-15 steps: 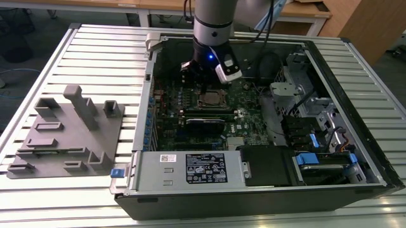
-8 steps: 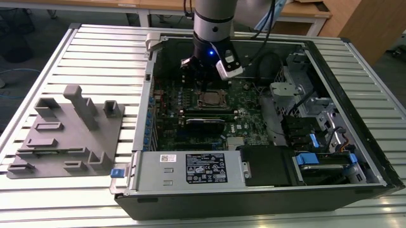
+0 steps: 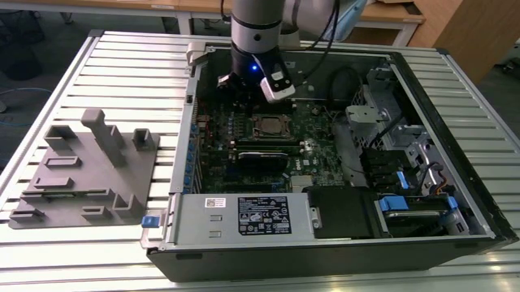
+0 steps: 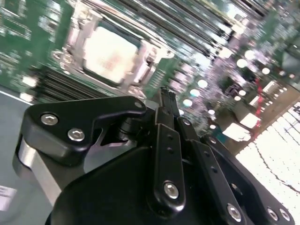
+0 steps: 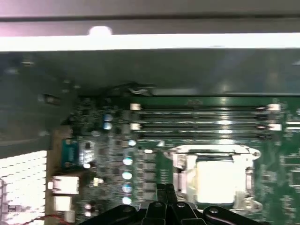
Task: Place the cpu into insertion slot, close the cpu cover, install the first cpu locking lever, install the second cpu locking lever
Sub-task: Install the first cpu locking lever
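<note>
Chip in socket, frame down over it. Hovers just beside with gripper pinched together, empty. Looks two steps done; cannot tell about levers.

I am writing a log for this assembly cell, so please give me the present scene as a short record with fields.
pincer: shut, holding nothing, over the motherboard close to the cpu
cpu: pale top up, lying flat inside the cover's cut-out
cpu cover: silver frame down around the cpu
locking levers: cannot tell if latched
computer case: open, on the slatted table
grey fixture: on the table, at the exterior view's left of the case
</note>
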`<act>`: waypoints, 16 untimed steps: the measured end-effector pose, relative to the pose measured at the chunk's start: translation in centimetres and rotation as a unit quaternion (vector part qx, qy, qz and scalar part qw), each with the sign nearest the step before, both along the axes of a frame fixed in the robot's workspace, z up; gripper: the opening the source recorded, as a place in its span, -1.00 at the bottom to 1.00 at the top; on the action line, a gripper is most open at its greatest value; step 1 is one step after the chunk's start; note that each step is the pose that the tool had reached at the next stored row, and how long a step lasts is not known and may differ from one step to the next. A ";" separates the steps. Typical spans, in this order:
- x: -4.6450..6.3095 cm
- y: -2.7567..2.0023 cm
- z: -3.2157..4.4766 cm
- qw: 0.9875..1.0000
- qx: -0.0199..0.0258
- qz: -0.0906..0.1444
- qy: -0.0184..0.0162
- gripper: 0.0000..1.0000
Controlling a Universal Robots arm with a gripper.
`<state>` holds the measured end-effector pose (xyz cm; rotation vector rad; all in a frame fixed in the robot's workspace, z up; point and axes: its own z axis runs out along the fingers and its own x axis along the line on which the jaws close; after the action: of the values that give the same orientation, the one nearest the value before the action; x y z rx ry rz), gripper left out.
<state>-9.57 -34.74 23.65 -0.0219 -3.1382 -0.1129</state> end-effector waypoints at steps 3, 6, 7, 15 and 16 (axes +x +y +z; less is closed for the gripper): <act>-1.3 0.00 -0.04 1.000 0.000 0.000 -0.001 -0.79; -1.8 0.19 -0.05 1.000 0.000 0.000 -0.002 -0.79; -1.9 0.31 -0.05 1.000 0.000 0.000 -0.002 -0.79; -2.1 1.62 -0.05 1.000 0.002 0.000 -0.004 -0.79; -2.2 1.75 -0.05 1.000 0.003 0.000 -0.004 -0.79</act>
<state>-11.77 -33.00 23.60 -0.0217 -3.1464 -0.1224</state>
